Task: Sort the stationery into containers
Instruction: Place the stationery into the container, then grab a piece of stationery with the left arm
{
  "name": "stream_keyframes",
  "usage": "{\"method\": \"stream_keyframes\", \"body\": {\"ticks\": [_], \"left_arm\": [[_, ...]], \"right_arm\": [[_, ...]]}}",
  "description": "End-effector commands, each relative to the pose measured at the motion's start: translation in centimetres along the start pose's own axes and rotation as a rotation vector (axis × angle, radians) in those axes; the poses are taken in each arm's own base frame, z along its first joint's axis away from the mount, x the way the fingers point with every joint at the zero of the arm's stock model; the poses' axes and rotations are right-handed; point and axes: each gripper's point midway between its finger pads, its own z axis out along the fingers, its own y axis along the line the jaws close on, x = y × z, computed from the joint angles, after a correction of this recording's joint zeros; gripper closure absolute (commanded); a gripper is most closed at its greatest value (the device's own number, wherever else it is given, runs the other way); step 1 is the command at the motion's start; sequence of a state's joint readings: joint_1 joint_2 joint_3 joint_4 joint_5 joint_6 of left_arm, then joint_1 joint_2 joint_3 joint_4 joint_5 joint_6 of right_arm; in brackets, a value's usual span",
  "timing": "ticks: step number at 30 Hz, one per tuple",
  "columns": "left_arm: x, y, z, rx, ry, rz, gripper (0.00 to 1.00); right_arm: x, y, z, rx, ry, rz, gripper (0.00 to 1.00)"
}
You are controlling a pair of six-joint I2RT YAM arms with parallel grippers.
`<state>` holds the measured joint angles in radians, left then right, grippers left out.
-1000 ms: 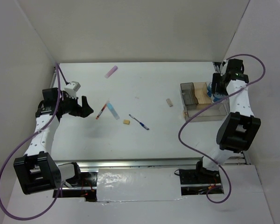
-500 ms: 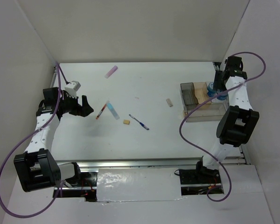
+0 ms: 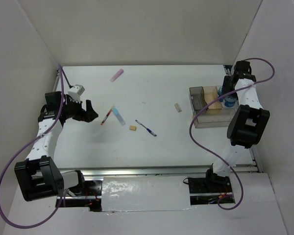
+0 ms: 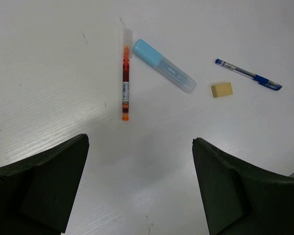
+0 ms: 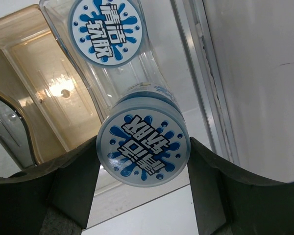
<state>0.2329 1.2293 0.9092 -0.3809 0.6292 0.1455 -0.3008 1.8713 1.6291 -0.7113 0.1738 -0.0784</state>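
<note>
Bright, even; shadows v. soft

Top view high, whole table (image 3: pixel 161 142); wrist views close — left shares red pen (image 4: pixel 125 81).

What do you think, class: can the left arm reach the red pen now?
Probably yes. The left arm has its jaws wide open, and the red pen lies uncovered on the table ahead; only the light-blue bar sits close beside it.

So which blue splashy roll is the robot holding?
The lower roll, squeezed between the right gripper's fingers. The other roll lies loose in the tray beyond it.
</note>
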Motion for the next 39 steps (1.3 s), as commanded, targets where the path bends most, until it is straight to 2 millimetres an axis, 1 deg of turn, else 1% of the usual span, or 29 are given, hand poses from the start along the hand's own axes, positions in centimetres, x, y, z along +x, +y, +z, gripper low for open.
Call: {"method": "stream_keyframes", "body": {"ticks": [1,8,13,15,16,18,19,21,22,23,24,26,29,31,33,34,35,36,37,38,39], "left_arm": [[-0.6,0.0,0.1,0.016,-0.027,0.001,0.01],[-0.5,0.1,0.3,0.019,-0.017,-0.003,0.01],[-0.4,0.1,0.4,0.020,-0.013,-0.005,0.01],[-0.4,0.1,0.4,0.022,-0.013,-0.007,0.01],[-0.4,0.1,0.5,0.022,-0.011,-0.007,0.01],[-0.4,0.2,0.5,0.022,-0.011,-0.007,0.01],[-0.4,0.2,0.6,0.021,-0.010,-0.009,0.01],[-0.3,0.2,0.6,0.021,-0.008,-0.009,0.01],[-0.3,0.2,0.6,0.023,-0.005,-0.012,0.01],[-0.4,0.3,0.6,0.022,-0.006,-0.010,0.01],[-0.3,0.3,0.6,0.022,-0.005,-0.009,0.01],[-0.5,0.3,0.4,0.017,-0.006,0.002,0.01],[-0.6,0.4,0.4,0.012,-0.005,0.011,0.01],[-0.7,0.4,0.3,0.010,-0.003,0.013,0.01],[-0.7,0.4,0.1,0.005,-0.001,0.022,0.01],[-0.7,0.4,0.0,0.003,-0.003,0.028,0.01],[-0.8,0.4,-0.1,-0.004,-0.007,0.033,0.01],[-0.9,0.7,-0.2,-0.022,-0.008,0.040,0.01],[-0.9,0.7,-0.2,-0.025,-0.008,0.043,0.01],[-0.9,0.8,-0.2,-0.033,-0.005,0.046,0.01],[-1.0,0.8,-0.2,-0.041,-0.001,0.051,0.01]], "right_arm": [[-3.6,0.3,-0.7,-0.008,-0.112,0.036,0.92],[-3.6,1.0,0.3,-0.039,-0.100,0.029,0.92],[-2.9,1.2,1.2,-0.042,-0.064,0.028,0.91],[-2.7,1.1,1.3,-0.044,-0.060,0.031,0.88],[-2.7,1.1,1.3,-0.042,-0.060,0.034,0.84],[-2.6,0.9,1.3,-0.037,-0.052,0.039,0.65],[-2.6,1.0,1.3,-0.039,-0.049,0.041,0.58],[-2.6,1.0,1.2,-0.041,-0.044,0.048,0.40],[-2.5,1.0,1.1,-0.045,-0.039,0.053,0.28],[-2.5,1.1,1.0,-0.051,-0.040,0.056,0.23],[-2.8,1.1,0.7,-0.054,-0.046,0.058,0.17],[-3.1,1.4,0.1,-0.066,-0.054,0.061,0.14],[-3.4,1.7,-0.6,-0.076,-0.061,0.059,0.08],[-3.4,1.7,-0.9,-0.083,-0.055,0.058,0.07],[-3.9,2.1,-1.8,-0.109,-0.067,0.062,0.08],[-4.2,2.3,-2.9,-0.128,-0.087,0.061,0.08],[-4.3,2.7,-3.4,-0.150,-0.094,0.056,0.09],[-4.3,3.5,-4.3,-0.179,-0.103,0.044,0.11],[-4.8,4.4,-6.1,-0.230,-0.140,0.027,0.11],[-4.2,5.1,-6.6,-0.255,-0.135,0.012,0.11],[-4.1,6.4,-7.6,-0.290,-0.150,-0.012,0.12]]}}
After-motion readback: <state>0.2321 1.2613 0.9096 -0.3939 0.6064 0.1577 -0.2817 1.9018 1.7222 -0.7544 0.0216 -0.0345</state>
